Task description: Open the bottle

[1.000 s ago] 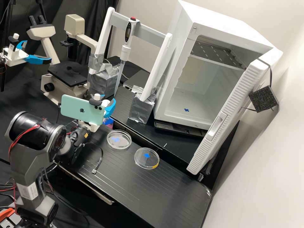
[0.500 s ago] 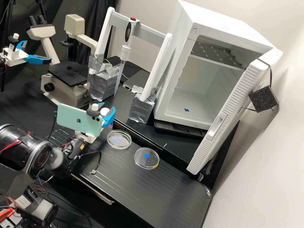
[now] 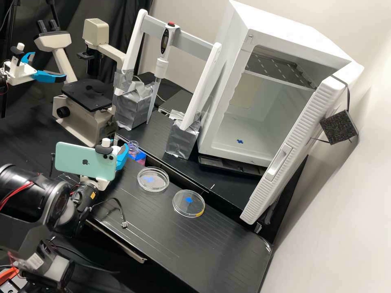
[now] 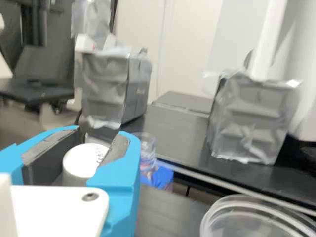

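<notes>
White cap (image 4: pixel 85 162) clasped in the jaws of the gripper (image 3: pixel 121 151), apart from the open bottle (image 3: pixel 133 147).

The cap sits between two bright blue fingers, its flat, printed face up; the jaws are parted only by its width, dark pads against its sides. Near them, the clear bottle stands upright, long axis vertical, threaded mouth pointing up, a blue block (image 3: pixel 140 156) at its lower part by the black desk (image 3: pixel 163 240). A pale green phone (image 3: pixel 83 159) is mounted at the gripper. The dark grey arm (image 3: pixel 30 193) enters low from the high view's left edge, its wrist bent up toward the gripper.
</notes>
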Action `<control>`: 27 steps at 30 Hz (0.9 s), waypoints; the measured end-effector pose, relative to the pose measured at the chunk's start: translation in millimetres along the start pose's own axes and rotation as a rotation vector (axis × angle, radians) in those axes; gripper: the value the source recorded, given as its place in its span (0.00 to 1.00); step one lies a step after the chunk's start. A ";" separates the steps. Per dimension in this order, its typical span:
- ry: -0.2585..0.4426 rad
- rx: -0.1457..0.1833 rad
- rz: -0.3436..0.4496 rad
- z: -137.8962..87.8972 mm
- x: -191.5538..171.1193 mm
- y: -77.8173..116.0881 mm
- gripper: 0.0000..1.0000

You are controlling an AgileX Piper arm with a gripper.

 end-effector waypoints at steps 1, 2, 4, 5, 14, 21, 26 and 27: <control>-0.004 0.000 -0.017 0.8 0.9 -2.9 0.00; -0.019 0.001 -0.023 2.9 2.3 -4.5 0.00; -0.025 0.000 -0.018 4.1 5.8 -5.0 0.00; -0.025 0.000 -0.015 4.4 8.0 -5.1 0.00; -0.049 -0.002 -0.001 10.2 13.0 -4.1 1.00; -0.050 -0.002 0.000 10.3 13.0 -3.9 1.00; -0.045 -0.005 0.022 9.2 9.7 1.1 1.00; -0.041 -0.007 0.035 8.6 8.9 4.0 1.00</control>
